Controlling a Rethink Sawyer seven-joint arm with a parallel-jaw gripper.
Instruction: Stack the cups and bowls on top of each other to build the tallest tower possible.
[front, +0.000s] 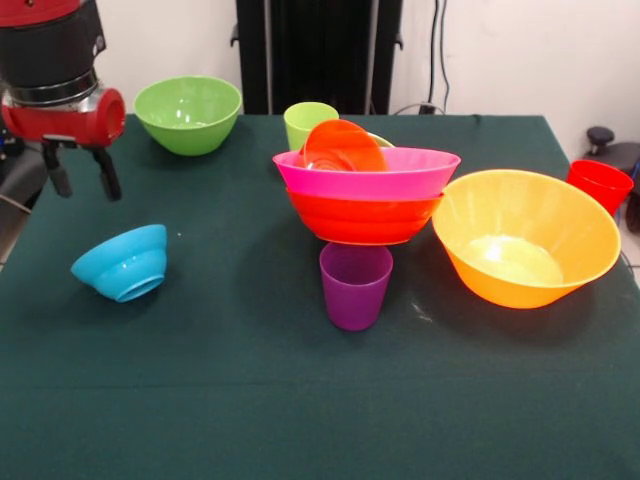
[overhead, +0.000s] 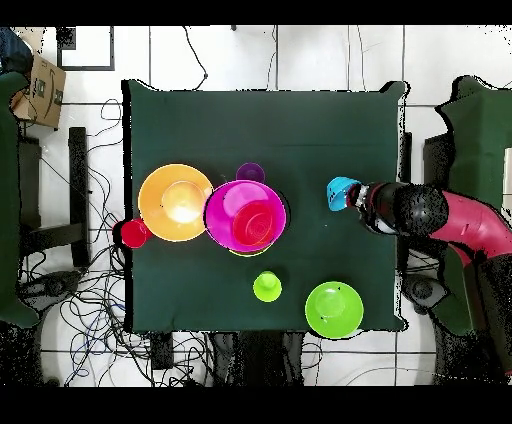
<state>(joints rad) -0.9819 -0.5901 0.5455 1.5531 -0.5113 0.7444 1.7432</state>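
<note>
The end effector (front: 80, 172) hung with its two fingers spread and nothing between them, above and slightly toward the robot's side from the blue bowl (front: 122, 263), which lay tipped on its side on the tabletop (front: 250, 400) close to one side edge. In the front view the bowl's base faced the camera and its mouth pointed up and away toward the end effector, so the axis was slanted rather than upright; a grasp would probably have to take the rim or the wall from above. In the overhead view the blue bowl (overhead: 342, 192) sat just beside the end effector (overhead: 362, 197), nearly touching it in that projection, though the front view showed a clear gap in height. The tower (front: 366, 195) stood near the tabletop's middle: a red-orange bowl (front: 362, 218) under a pink bowl (front: 370, 175), with a small orange-red bowl (front: 343, 147) tilted inside the pink one. The purple cup (front: 355, 285) stood just in front of the tower, the green cup (front: 306, 122) behind it, and the large orange bowl (front: 525, 240) beside it toward the opposite side edge, where the red cup (front: 600, 183) stood. A green bowl (front: 188, 113) sat near the back corner on the end effector's side. Between the blue bowl and the tower the cloth lay open, so a carry across looked unobstructed, provided the lift cleared the pink rim.
</note>
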